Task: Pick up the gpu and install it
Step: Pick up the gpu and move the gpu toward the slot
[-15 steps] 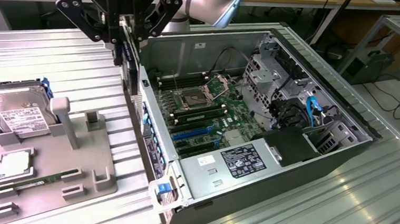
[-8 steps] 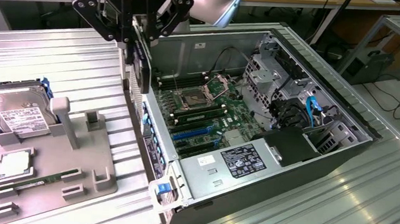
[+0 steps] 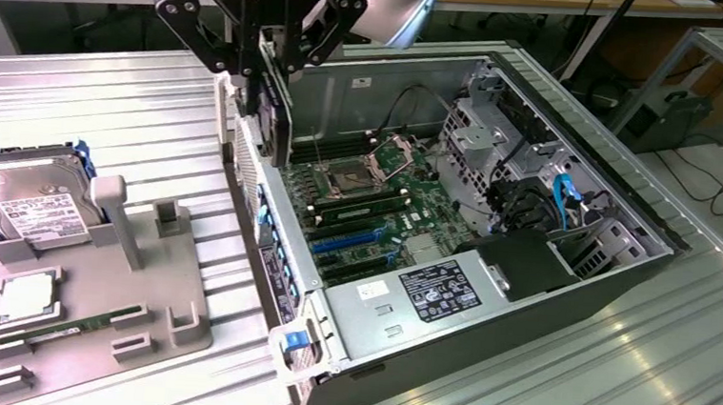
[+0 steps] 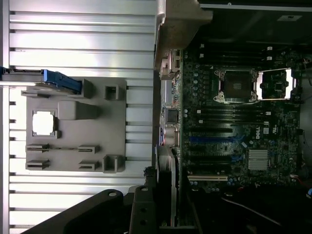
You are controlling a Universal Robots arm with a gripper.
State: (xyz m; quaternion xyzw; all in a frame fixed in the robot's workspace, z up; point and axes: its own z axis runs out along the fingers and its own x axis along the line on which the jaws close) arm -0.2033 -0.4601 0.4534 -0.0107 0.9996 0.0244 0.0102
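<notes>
"Now, going left to right, what is on the table?"

"At the exterior view's left, you have a grey moulded holder tray (image 3: pixel 188 324) on a ribbed metal table (image 3: pixel 114 99). It carries three parts:
- a boxy silver hard drive (image 3: pixel 37 204) with a white label
- a square processor chip (image 3: pixel 26 296) with a dull metal lid
- a narrow green RAM stick (image 3: pixel 73 324) lying in its groove"

"And my gripper?"

"It is at the top centre. Your gripper (image 3: pixel 273 67) is black with linked fingers. It is closed part way and pinches the gpu (image 3: pixel 272 120), which hangs edge-down. The gpu is a thin flat card with a dark face and a long pale strip (image 3: pixel 229 117) on the side away from the tray. It hangs at the rear edge of the open computer case (image 3: pixel 357 88) and is not seated."

"So which step is this?"

"The pickup looks done, and I judge you are in the install step. That calls for squaring the card's lower edge to one of the long blue slots (image 3: pixel 346 240). The bracket must also meet the case's rear wall."

"What lies to the right?"

"Inside the sheet-steel case you have a green motherboard (image 3: pixel 399 205). Its square socket (image 3: pixel 344 177) stands open with a shiny frame. Further right are a silver power supply (image 3: pixel 438 294) with a printed label and glossy blue cables (image 3: pixel 564 193) by the drive bays."
</notes>
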